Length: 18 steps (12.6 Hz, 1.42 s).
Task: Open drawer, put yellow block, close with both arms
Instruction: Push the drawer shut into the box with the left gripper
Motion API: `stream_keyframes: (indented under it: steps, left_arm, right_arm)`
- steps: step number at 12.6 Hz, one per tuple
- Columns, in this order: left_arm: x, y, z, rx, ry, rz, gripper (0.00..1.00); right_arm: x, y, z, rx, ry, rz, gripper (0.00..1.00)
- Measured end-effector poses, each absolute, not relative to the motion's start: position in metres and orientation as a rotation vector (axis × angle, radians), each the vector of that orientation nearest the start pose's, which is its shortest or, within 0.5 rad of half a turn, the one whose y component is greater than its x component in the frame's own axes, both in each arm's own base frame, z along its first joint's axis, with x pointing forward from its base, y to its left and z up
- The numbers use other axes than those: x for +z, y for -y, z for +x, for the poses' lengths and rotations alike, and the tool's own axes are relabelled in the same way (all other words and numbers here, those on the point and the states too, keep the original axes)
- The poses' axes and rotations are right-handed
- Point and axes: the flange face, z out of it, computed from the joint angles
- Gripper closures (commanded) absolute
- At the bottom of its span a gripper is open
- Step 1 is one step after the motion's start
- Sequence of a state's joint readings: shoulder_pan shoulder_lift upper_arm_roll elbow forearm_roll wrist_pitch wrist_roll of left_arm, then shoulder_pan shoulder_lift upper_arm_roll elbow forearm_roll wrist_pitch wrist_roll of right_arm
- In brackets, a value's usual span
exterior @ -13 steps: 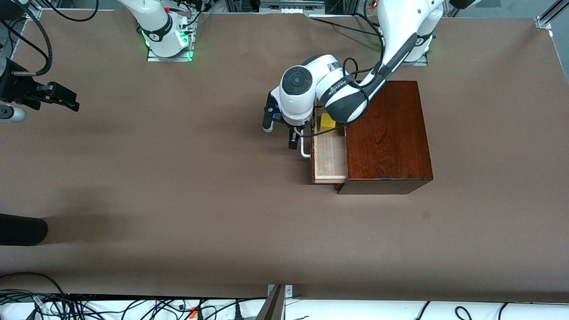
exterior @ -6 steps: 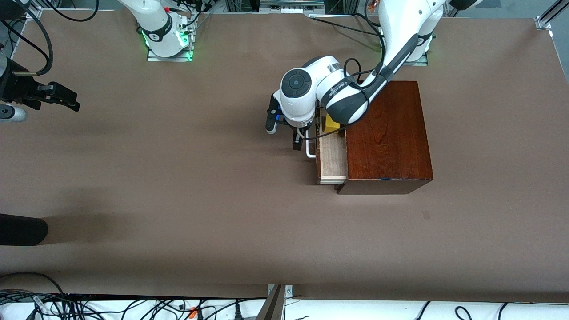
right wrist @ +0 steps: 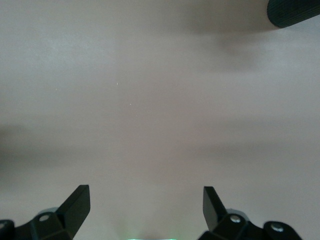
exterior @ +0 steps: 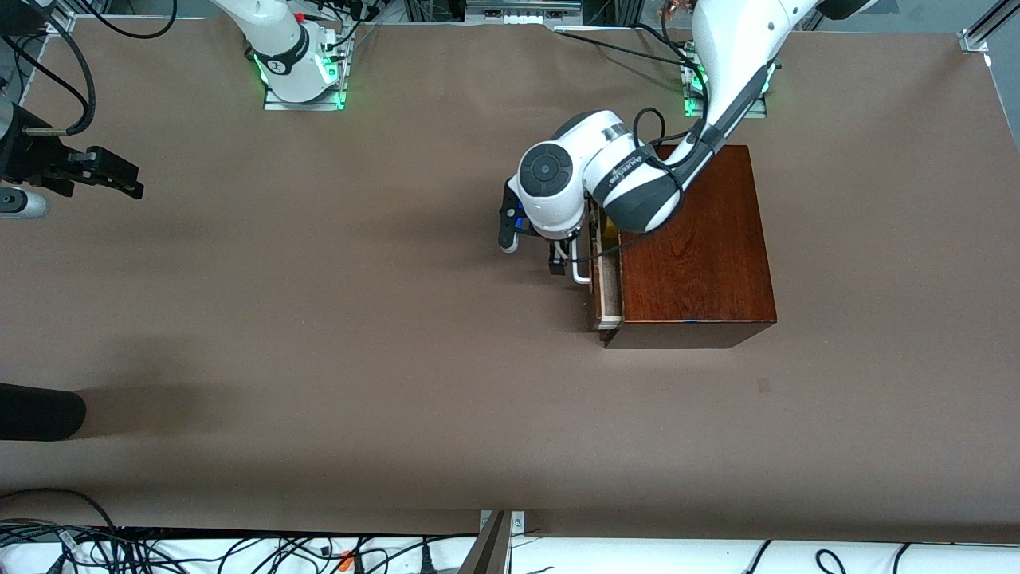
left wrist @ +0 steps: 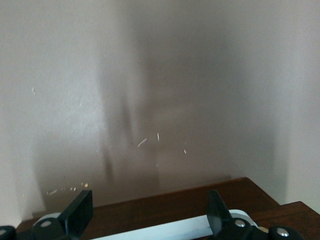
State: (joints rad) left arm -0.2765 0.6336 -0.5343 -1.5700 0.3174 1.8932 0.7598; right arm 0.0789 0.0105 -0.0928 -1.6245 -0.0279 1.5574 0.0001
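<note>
The dark mahogany box (exterior: 697, 239) stands toward the left arm's end of the table. The drawer (exterior: 607, 299) is almost fully in; only a narrow pale strip shows. A sliver of the yellow block (exterior: 609, 231) shows at the box's mouth, under the left wrist. My left gripper (exterior: 560, 257) is at the white handle (exterior: 580, 275). In the left wrist view it (left wrist: 148, 212) is open, with the handle bar (left wrist: 165, 231) between the fingers and the dark drawer front (left wrist: 165, 202) below. My right gripper (exterior: 107, 174) waits open (right wrist: 145, 207) over the table's edge at the right arm's end.
A black rounded object (exterior: 40, 410) juts in over the table at the right arm's end, nearer the front camera; it also shows in the right wrist view (right wrist: 295, 12). Cables (exterior: 239, 550) lie along the front edge.
The drawer has slid most of the way into the box. My left gripper has moved toward the box with the handle. The yellow block has gone almost out of sight. The right arm has not moved.
</note>
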Motion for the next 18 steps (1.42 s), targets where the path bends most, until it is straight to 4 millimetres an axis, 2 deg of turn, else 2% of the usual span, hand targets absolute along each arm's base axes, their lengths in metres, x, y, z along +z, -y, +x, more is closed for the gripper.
stream_keyframes:
  steps: [6,16,18]
  left_arm:
    - [0.301,0.414,0.522,0.367,-2.274,-2.157,0.0]
    - [0.308,0.406,0.527,0.375,-2.264,-2.141,0.0]
    - [0.324,0.411,0.529,0.33,-2.252,-2.175,0.0]
  right_arm:
    - [0.592,0.01,0.553,0.133,-0.021,-3.167,0.0]
    - [0.592,0.01,0.553,0.134,-0.022,-3.167,0.0]
    - [0.592,0.01,0.553,0.134,-0.022,-3.167,0.0]
